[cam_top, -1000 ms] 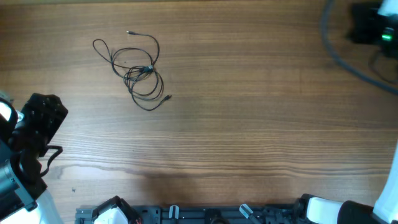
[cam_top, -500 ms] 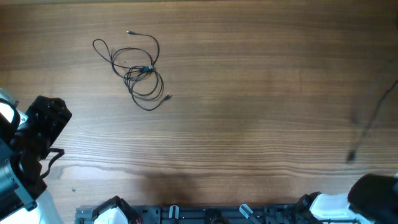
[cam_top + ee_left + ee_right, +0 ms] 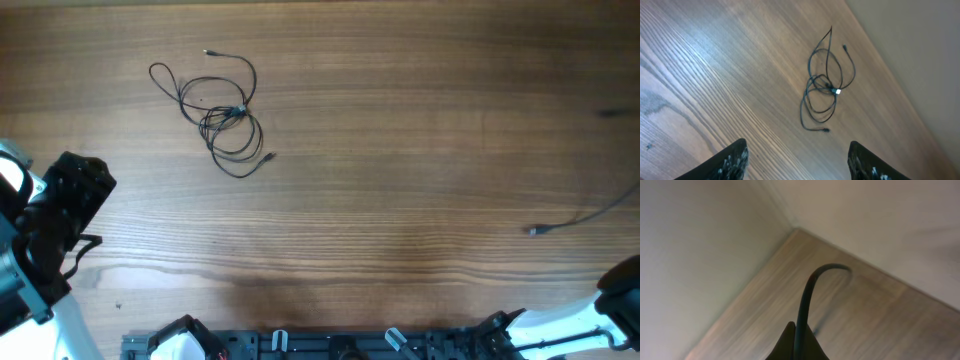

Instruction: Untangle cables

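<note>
Your wood-grain table (image 3: pixel 400 150) fills the overhead view. Your left arm (image 3: pixel 55 215) sits at its near-left corner. The left gripper (image 3: pixel 797 160) has its fingers set well apart, with nothing between them. The tangled cables (image 3: pixel 222 112) lie in overlapping loops on the far-left part of the table, well apart from both grippers (a white-tipped plug (image 3: pixel 838 91) shows at the knot). Your right gripper (image 3: pixel 797 347) is clamped closed on a single cable (image 3: pixel 807 292), which arcs up from the fingertips. Its plug end (image 3: pixel 533 231) shows over the near-right area; contact with the wood cannot be confirmed.
</note>
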{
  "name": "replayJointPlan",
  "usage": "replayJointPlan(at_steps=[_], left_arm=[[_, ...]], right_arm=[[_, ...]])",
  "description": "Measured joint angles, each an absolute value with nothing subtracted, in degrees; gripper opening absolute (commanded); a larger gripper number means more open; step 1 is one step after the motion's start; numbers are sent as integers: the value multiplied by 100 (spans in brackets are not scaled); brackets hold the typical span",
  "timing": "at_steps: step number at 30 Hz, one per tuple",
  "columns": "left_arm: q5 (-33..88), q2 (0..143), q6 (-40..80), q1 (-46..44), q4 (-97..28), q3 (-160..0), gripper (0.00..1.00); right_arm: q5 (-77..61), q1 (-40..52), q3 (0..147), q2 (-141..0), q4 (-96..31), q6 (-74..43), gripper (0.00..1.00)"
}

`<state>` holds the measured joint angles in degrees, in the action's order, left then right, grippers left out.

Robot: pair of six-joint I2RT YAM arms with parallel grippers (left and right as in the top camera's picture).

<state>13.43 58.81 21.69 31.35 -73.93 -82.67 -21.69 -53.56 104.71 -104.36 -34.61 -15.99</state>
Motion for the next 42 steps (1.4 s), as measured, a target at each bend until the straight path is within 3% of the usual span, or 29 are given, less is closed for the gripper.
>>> replayJointPlan(at_steps=[6, 14, 15, 16, 17, 18, 33, 38, 42], left_arm=[[1347, 6040, 2121, 3135, -7443, -8267, 64], [1494, 6049, 1994, 3135, -7470, -8267, 64], [1494, 6049, 1979, 3135, -7474, -8267, 64], [1494, 6049, 1975, 3135, -7481, -8267, 64], [1496, 6049, 1973, 3135, -7483, -8267, 64], [1496, 6049, 1966, 3135, -7485, -8267, 64], [1645, 6049, 1955, 3135, -7485, -8267, 64], [1645, 6049, 1953, 3135, -7526, -8267, 65], [1649, 6049, 1872, 3135, -7601, -8267, 65]], right_arm=[[-2182, -5848, 10471, -10565, -3424, -1776, 4], [-2110, -5826, 10392, -11426, -4060, -1975, 4], [-2091, -5822, 10374, -11585, -4158, -1992, 15], [-2078, -5822, 10359, -11710, -4244, -1997, 41], [-2051, -5822, 10342, -11872, -4366, -2023, 83], [-2045, -5822, 10326, -12011, -4480, -2060, 100], [-2143, -5599, 10245, -12477, -6482, -3105, 100], [-2069, -4917, 10245, -12479, -6818, -3004, 100], [-965, -4263, 10245, -12479, -6796, -3450, 100]])
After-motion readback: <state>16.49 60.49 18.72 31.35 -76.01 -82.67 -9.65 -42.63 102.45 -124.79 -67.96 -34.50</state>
